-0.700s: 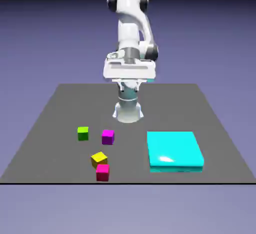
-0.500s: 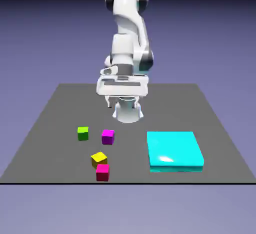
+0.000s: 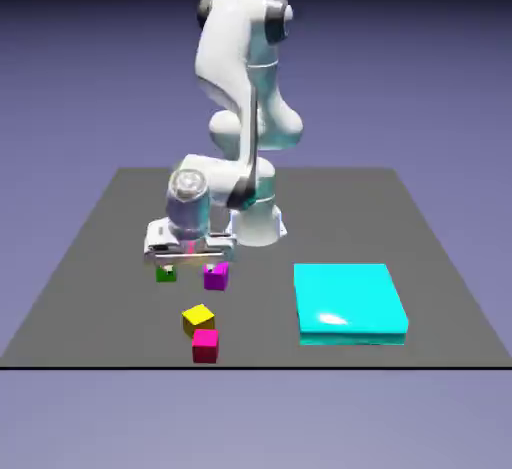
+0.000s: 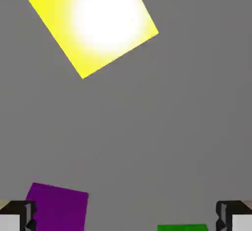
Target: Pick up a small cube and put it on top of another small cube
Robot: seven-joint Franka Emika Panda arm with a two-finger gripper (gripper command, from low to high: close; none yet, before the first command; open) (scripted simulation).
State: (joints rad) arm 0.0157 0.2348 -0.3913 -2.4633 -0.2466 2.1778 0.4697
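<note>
Small green cube (image 3: 166, 277): quantity one. Location: on the bench (image 3: 350, 207), below the claw (image 3: 189, 268), toward the exterior view's left. The hand partly covers its top in that view. In the hand view, it shows at the bottom edge, between the fingertips and nearer the right-hand one in that picture.

Purple cube (image 3: 216, 278): quantity one. Location: near the green cube, apart from it, at the claw's other side, toward the exterior view's right. In the hand view, the left-hand fingertip overlaps its edge; contact cannot be determined.

Yellow cube (image 3: 198, 321): quantity one. Location: out from the claw, on the side away from the robot's base, turned at an angle to the claw.

Pink-red cube (image 3: 205, 347): quantity one. Location: farther from the claw than the yellow cube, just beside the latter. Whether these two touch cannot be determined.

Flat cyan block (image 3: 348, 302): quantity one. Location: well apart from the claw, toward the exterior view's right.

Cube total: four, each resting separately on the bench.

Arm (image 3: 228, 67): quantity one. Pose: raised above its base, bent at the elbow, forearm angled toward the exterior view's left, hand low, claw directed downward.

Claw state: two fingers, spread wide apart, gripping nothing.
</note>
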